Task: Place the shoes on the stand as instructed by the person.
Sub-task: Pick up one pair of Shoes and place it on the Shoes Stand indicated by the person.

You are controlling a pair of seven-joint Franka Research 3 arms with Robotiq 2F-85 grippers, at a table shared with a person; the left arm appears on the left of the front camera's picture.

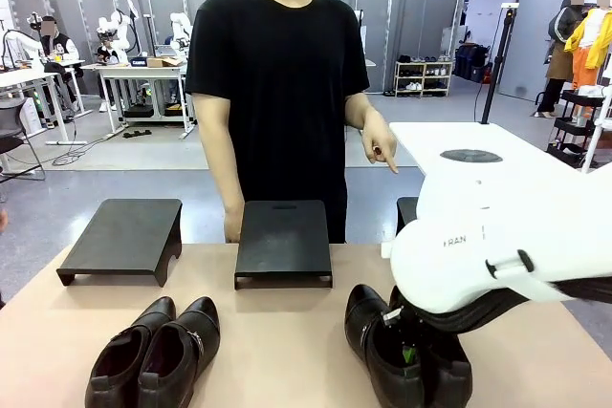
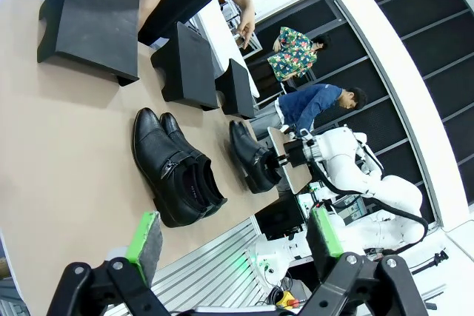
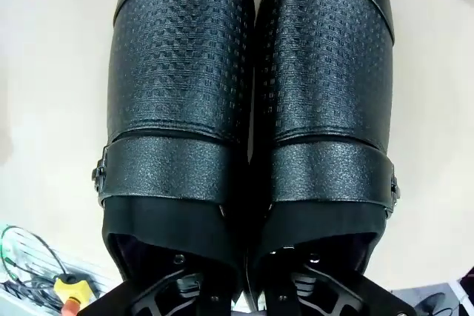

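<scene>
The person (image 1: 287, 74) stands at the far side of the table (image 1: 287, 332), right behind the middle stand (image 1: 284, 241). One hand (image 1: 380, 145), up and to the right of that stand, points a finger downward. The left stand (image 1: 124, 234) lies to the left of the middle stand. A corner of a third stand (image 1: 406, 209) shows to its right, partly behind the right arm (image 1: 497, 226). The left pair (image 1: 153, 355) sits on the table in front and left of the middle stand. The right pair (image 1: 368, 332) sits in front and right of it, under the right arm, whose fingers (image 1: 409, 355) reach down into the shoe openings.

In the left wrist view, the left fingers (image 2: 146, 236) are spread wide with nothing between them. Both pairs lie on the table on the robot's side of the middle stand (image 2: 185, 64): the left pair (image 2: 178, 175) is closer to the camera and the right pair (image 2: 248, 155) is beyond it, with the right arm at its heels.

In the right wrist view, the right pair (image 3: 185, 86) lies side by side, the shoes touching. The right fingers (image 3: 178, 290) stand one in each opening, closed on the two adjoining inner walls.
</scene>
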